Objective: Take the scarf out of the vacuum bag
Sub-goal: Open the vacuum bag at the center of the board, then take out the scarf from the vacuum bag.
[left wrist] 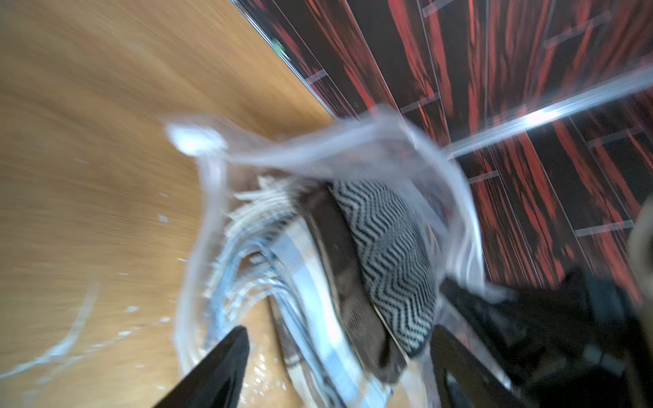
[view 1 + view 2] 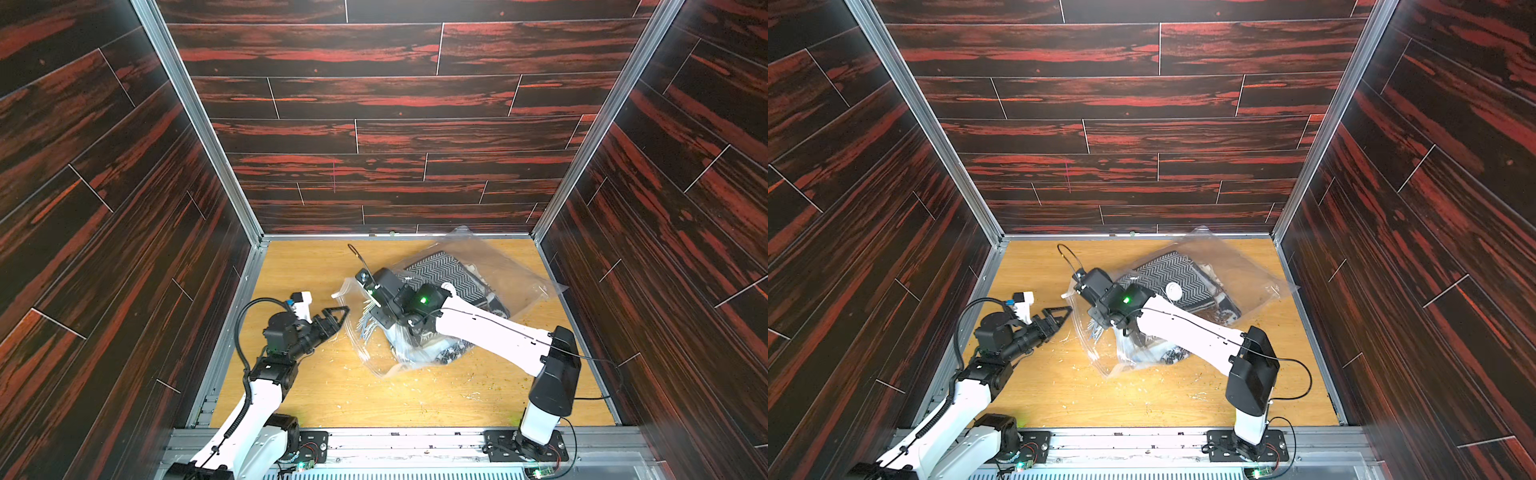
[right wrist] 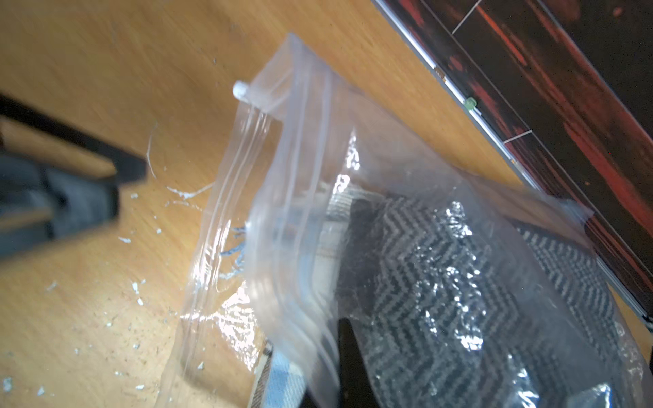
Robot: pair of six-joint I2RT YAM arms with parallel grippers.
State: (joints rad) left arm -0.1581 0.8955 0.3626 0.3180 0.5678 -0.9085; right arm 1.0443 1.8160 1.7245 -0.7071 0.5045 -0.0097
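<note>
The clear vacuum bag (image 2: pixel 511 266) (image 2: pixel 1237 266) lies right of the table's middle, its zip mouth (image 1: pixel 212 212) (image 3: pixel 247 169) facing left. Its white valve disc (image 2: pixel 1173 289) is on its top face. The scarf (image 2: pixel 449 266) (image 2: pixel 1167 266) (image 1: pixel 392 247) (image 3: pixel 441 282), black-and-white zigzag, lies folded inside on brown cloth and blue-checked fringed cloth (image 1: pixel 311 282). My right gripper (image 3: pixel 348 328) is shut on the mouth's upper layer and holds it up. My left gripper (image 2: pixel 345 309) (image 2: pixel 1068 309) (image 1: pixel 339 330) is open, with its tips at the raised mouth, facing the stacked cloth.
Dark red wood-look walls (image 2: pixel 374 124) close in the back and both sides. A metal rail (image 2: pixel 415 440) with the arm bases runs along the front. A white slider clip (image 3: pixel 242 90) sits on the bag's far zip corner. White flecks (image 2: pixel 473 395) dot the wooden table (image 2: pixel 299 266).
</note>
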